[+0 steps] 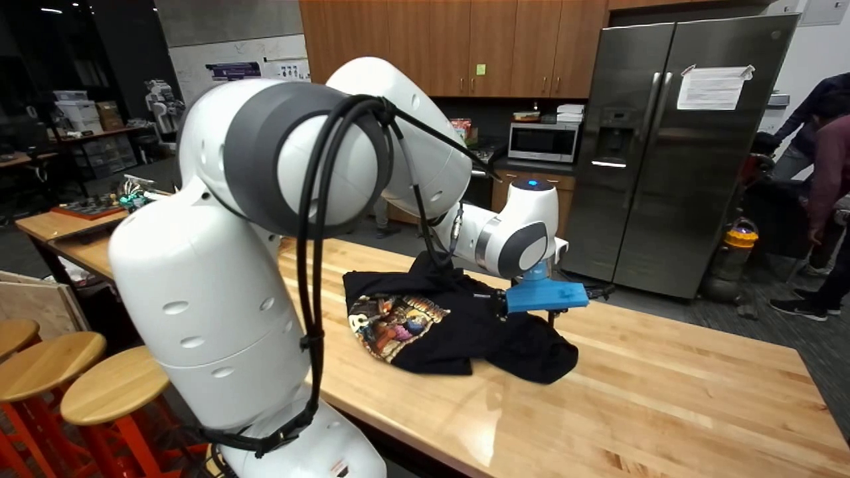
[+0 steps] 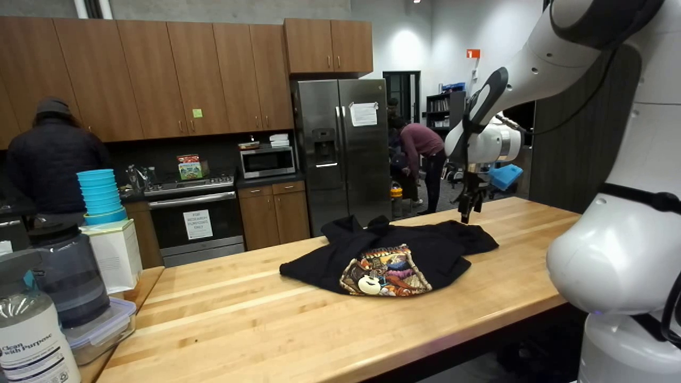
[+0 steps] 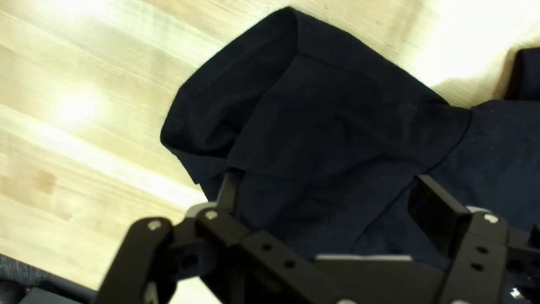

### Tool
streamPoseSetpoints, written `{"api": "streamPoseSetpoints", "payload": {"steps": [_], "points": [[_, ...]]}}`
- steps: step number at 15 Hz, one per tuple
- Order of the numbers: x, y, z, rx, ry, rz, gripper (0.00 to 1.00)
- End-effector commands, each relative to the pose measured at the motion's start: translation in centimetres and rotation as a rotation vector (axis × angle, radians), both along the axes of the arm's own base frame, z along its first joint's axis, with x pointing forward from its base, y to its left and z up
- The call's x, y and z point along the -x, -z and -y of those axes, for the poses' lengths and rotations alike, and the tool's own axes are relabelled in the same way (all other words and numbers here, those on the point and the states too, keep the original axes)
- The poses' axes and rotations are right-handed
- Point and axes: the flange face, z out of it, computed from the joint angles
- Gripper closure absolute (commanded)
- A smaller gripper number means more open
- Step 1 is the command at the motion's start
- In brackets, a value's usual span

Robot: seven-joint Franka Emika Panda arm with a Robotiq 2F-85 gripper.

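Arm (image 1: pixel 206 292) fills the foreground of an exterior view, with its cable (image 1: pixel 313 342) looped along the links; both block part of the table (image 1: pixel 664 405) behind the gripper (image 3: pixel 327 179). Jaws: spread wide, nothing gripped. Shirt (image 1: pixel 475 335), black with a printed panel (image 2: pixel 391 274), lies loosely folded on the table beneath the gripper. One sleeve (image 3: pixel 333 122) lies ahead of the fingers (image 3: pixel 438 219) in the wrist view. Contact between fingertips and cloth cannot be determined. Blue bracket (image 1: pixel 546 297) sits above the jaws.

Surroundings: the fridge (image 1: pixel 671 153) stands beyond the gripper, off the table. Microwave (image 2: pixel 267 161) and stove (image 2: pixel 194 223) stand along the wall, well apart from the gripper. One person (image 2: pixel 56 154) stands past the stove; another (image 2: pixel 423 143) bends down near the fridge.

Containers: all stand well apart from the gripper, past the shirt. Blue cups (image 2: pixel 101 194) form a nested stack on a box (image 2: pixel 114 255). Jug (image 2: pixel 69 276) and tub (image 2: pixel 104 327) are lidded; a labelled bottle (image 2: pixel 34 340) stands beside them. Contents of jug, tub and bottle cannot be determined.
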Motion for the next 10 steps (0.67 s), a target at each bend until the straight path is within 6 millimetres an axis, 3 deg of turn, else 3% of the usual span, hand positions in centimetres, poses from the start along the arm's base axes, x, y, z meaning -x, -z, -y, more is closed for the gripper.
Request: {"api": "streamPoseSetpoints", "payload": {"steps": [1,10], "points": [[-1.5,1.3,1.4,0.008,0.057,-0.046,0.0],[-4.2,5.1,2.7,-0.017,0.121,-0.126,0.0]]}}
